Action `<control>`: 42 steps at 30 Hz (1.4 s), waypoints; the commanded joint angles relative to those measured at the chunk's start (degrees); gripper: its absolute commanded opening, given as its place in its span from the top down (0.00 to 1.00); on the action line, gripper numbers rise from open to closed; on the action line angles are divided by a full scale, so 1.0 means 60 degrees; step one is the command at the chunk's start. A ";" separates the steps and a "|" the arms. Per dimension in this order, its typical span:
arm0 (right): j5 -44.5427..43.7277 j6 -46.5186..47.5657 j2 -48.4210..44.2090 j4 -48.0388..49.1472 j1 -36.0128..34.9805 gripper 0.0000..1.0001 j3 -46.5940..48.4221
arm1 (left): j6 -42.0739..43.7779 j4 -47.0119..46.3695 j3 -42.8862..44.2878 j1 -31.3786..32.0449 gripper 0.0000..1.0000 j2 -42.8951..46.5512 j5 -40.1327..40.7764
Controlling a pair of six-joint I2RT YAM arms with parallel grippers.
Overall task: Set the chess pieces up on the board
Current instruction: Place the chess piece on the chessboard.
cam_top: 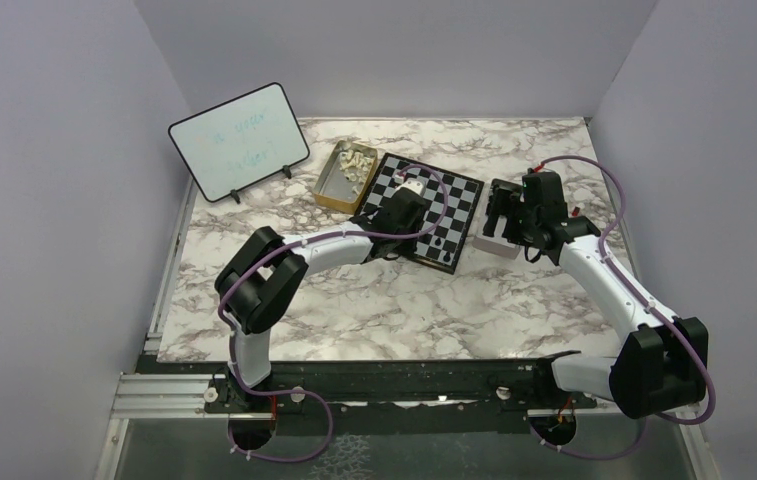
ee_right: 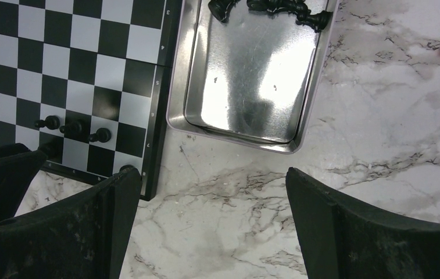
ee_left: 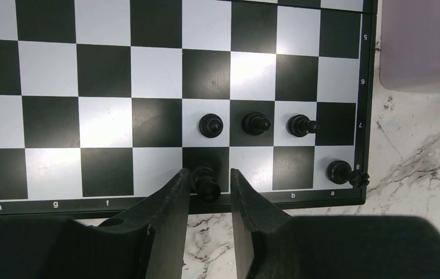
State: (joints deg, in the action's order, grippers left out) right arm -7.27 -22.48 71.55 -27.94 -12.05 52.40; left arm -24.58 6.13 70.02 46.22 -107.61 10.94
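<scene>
- The board (cam_top: 461,203) lies flat on the marble tabletop (cam_top: 374,310), a little turned, between a gold tin (cam_top: 331,187) and a silver tin (ee_right: 252,70).
- The left hand (ee_left: 210,174) is low over the near edge of the board. Its fingers (ee_left: 171,203) are only a little apart.
- One black piece (ee_left: 207,183) stands upright between these fingers, on a dark square of the edge row. A thin gap shows on each side of it, so the hand seems to have no hold on it.
- Three black pawns (ee_left: 256,123) stand side by side in the next row, and one more black piece (ee_left: 339,171) stands on the corner square.
- The right hand (ee_right: 210,174) hangs over bare tabletop, just beside the board's corner and the silver tin. Its fingers are spread wide and have hold of nothing.
- More black pieces (ee_right: 275,7) lie at the far end of the silver tin.
- Cream-white pieces (cam_top: 357,160) lie in the gold tin.
- A white dry-erase board (cam_top: 239,140) stands at the back left.
</scene>
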 commanded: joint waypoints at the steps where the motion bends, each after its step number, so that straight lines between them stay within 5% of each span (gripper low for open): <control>1: 0.0227 0.0072 -0.0118 0.0205 -0.0012 0.00 -0.0107 | -0.0033 0.0003 0.0359 0.0054 0.67 -0.0166 -0.0138; 42: 0.0303 0.0097 -0.0081 0.0254 -0.0012 0.00 -0.0160 | -0.0116 0.0158 0.0545 0.0055 0.64 -0.0299 -0.0191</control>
State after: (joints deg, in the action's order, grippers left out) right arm -6.55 -22.46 71.55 -27.88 -12.05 52.10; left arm -25.04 6.15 71.72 46.22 -108.88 9.58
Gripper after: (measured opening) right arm 0.998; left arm 0.341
